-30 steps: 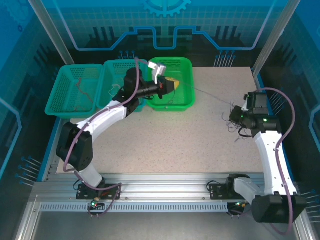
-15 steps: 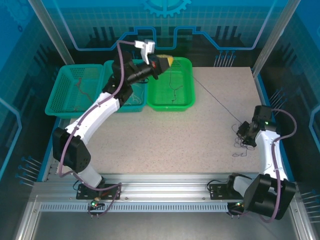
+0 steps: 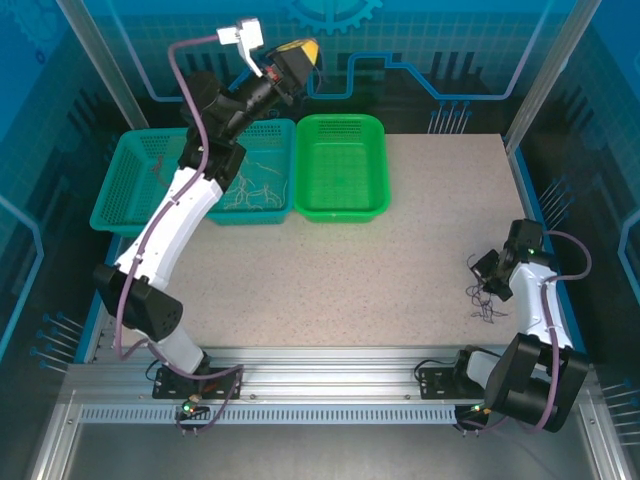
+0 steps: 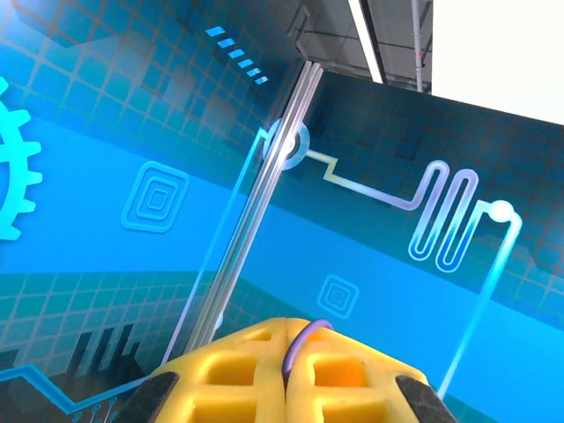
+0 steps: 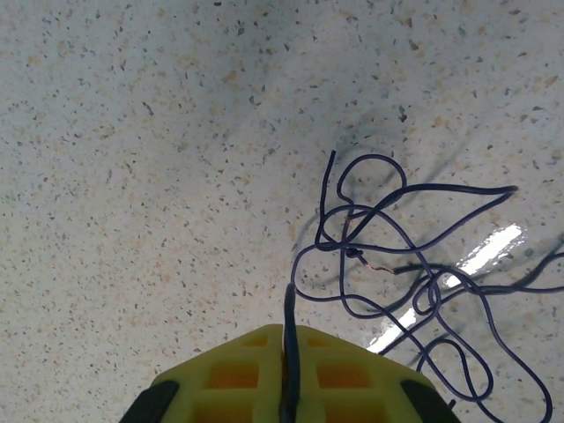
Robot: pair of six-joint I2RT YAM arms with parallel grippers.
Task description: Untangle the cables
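Note:
A tangle of thin dark purple cables (image 5: 401, 264) lies on the speckled table, at the right side in the top view (image 3: 485, 303). My right gripper (image 5: 287, 333) sits low at its left edge, yellow fingers (image 5: 339, 370) shut on one dark strand that leads into the tangle; from above the right gripper (image 3: 488, 272) is near the table's right edge. My left gripper (image 4: 297, 331) is raised high and points at the back wall, shut on a small loop of purple cable (image 4: 304, 337). In the top view the left gripper (image 3: 300, 52) hangs above the baskets.
Three baskets stand along the back left: a green basket (image 3: 375, 190), a teal basket (image 3: 285, 212) with whitish wires, and a teal basket (image 3: 110, 205) with reddish wires. An aluminium post (image 4: 251, 220) and blue walls enclose the cell.
My left arm has swung up and leftward from over the green basket to high near the back wall. The right gripper has drawn back toward the right front edge, and the taut strand between them has gone.

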